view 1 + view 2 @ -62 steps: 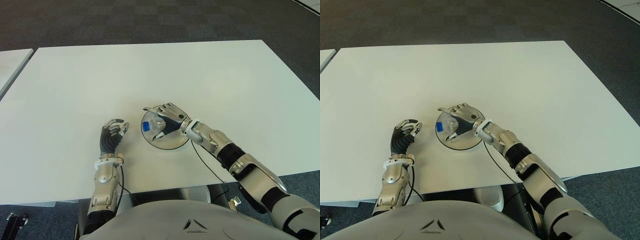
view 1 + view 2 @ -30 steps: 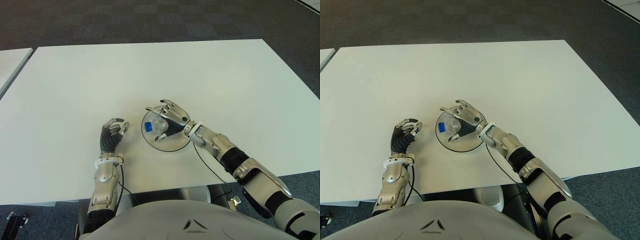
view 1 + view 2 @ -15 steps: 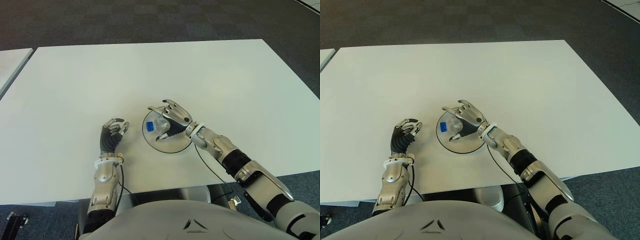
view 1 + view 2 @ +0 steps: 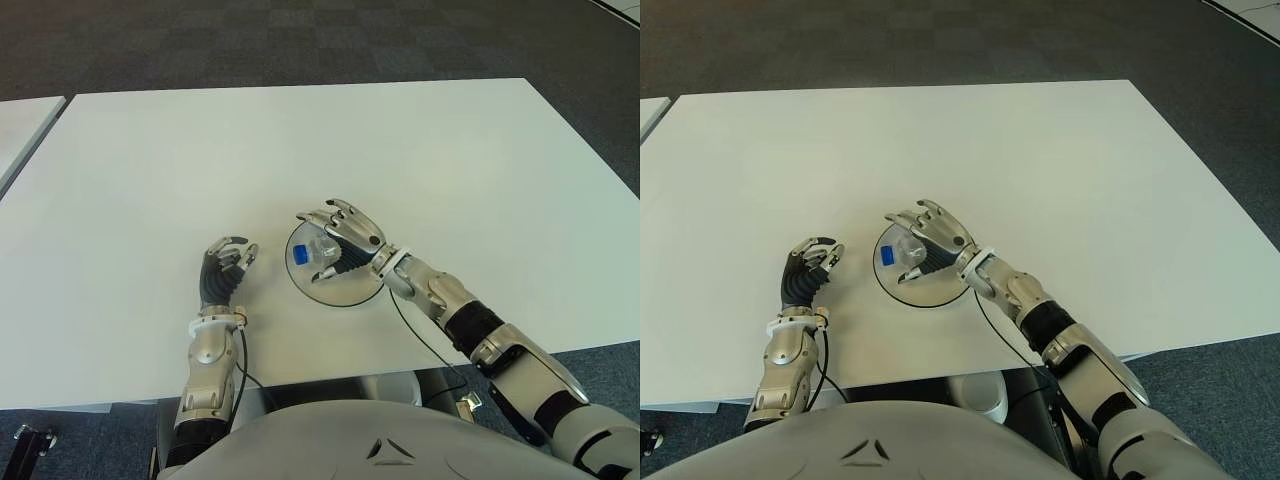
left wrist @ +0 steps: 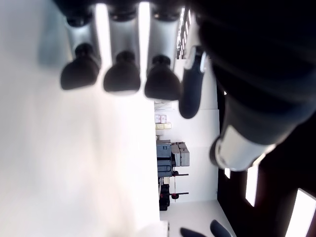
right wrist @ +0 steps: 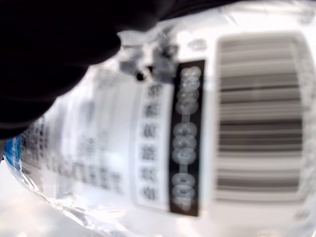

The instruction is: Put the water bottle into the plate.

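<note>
A clear water bottle (image 4: 314, 249) with a blue cap (image 4: 299, 254) lies on its side in the round grey plate (image 4: 345, 298), near the table's front middle. My right hand (image 4: 341, 238) hovers over the bottle with fingers spread and lifted; the thumb reaches down at the bottle's near side. The right wrist view is filled by the bottle's label and barcode (image 6: 197, 123) from very close. My left hand (image 4: 227, 268) shows to the left of the plate, fingers loosely bent and holding nothing.
The white table (image 4: 300, 150) stretches wide behind and to both sides of the plate. A second white table's corner (image 4: 20, 125) shows at the far left. Dark carpet (image 4: 300, 40) lies beyond the table.
My right hand's fingers, earlier wrapped around the bottle, have spread and lifted off it. The bottle stays lying in the plate. The left hand has not moved.
</note>
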Robot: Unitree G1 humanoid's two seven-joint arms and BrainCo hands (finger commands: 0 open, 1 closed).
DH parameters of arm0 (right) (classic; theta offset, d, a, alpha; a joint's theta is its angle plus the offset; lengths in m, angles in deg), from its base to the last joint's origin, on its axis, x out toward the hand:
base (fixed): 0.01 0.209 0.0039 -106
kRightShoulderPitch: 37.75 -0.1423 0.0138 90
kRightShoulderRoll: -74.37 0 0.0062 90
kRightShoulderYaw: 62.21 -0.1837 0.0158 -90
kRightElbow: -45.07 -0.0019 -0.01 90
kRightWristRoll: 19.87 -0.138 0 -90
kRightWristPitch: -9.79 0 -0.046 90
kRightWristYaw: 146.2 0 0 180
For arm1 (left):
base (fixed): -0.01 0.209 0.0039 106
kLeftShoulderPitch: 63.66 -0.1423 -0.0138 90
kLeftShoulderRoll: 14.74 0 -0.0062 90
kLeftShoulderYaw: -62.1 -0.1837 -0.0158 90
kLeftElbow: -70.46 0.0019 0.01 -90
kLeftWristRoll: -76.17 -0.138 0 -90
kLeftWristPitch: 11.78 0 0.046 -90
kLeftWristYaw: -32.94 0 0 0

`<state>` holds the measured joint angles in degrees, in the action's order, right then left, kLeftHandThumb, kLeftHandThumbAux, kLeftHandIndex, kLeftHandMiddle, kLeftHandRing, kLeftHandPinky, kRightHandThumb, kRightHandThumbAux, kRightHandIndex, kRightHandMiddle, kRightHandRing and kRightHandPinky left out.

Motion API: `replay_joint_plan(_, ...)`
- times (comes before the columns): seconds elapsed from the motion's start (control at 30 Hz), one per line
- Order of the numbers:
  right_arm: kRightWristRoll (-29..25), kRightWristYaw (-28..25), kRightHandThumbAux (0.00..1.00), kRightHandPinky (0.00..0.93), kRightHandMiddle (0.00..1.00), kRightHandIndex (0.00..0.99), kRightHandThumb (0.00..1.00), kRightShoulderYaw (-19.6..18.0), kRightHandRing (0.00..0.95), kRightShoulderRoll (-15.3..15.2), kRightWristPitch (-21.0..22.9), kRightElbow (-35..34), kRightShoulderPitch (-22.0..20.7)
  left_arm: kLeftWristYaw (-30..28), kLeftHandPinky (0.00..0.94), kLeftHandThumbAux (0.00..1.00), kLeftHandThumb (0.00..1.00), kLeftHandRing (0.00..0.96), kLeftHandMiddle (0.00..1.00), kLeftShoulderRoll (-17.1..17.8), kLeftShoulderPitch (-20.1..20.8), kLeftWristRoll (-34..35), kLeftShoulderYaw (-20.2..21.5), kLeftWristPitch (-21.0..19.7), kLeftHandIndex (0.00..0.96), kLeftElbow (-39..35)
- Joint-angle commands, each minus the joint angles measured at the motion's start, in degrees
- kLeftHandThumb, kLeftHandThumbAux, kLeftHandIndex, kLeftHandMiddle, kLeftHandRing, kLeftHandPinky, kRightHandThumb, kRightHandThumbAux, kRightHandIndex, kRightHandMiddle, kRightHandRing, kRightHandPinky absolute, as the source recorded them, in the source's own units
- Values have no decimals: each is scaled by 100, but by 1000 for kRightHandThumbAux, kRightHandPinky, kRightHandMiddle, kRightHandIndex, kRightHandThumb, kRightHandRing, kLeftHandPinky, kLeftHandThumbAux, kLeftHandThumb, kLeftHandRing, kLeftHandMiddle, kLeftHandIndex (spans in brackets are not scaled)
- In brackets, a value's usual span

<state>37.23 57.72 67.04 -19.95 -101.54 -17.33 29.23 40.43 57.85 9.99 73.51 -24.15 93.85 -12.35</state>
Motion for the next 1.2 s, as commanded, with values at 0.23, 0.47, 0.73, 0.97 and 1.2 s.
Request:
replay_joint_plan(0.23,522,902,413,0,0,0,0,67,0,-27,341,49,184,-35,805,720,701,844,850,57,7,-17,3,-7,437,118)
replay_joint_plan(0.47,583,1179,440,0,0,0,0,62,0,-10,381,44,190,-16,809,720,701,846,851,53,12,-23,1,27,437,132)
replay_joint_plan(0.73,372,1671,558,0,19,19,116,-62,12,205,315,208,241,-3,808,720,701,847,852,40,3,-13,12,-43,437,97)
replay_joint_plan(0.97,336,1989,628,11,88,79,220,-86,52,311,322,361,241,41,823,720,702,848,848,-18,-15,8,22,-18,437,80)
replay_joint_plan(1.2,461,1952,626,0,28,48,262,-17,11,250,346,242,229,27,827,720,704,838,834,-71,-47,58,19,-85,436,-20)
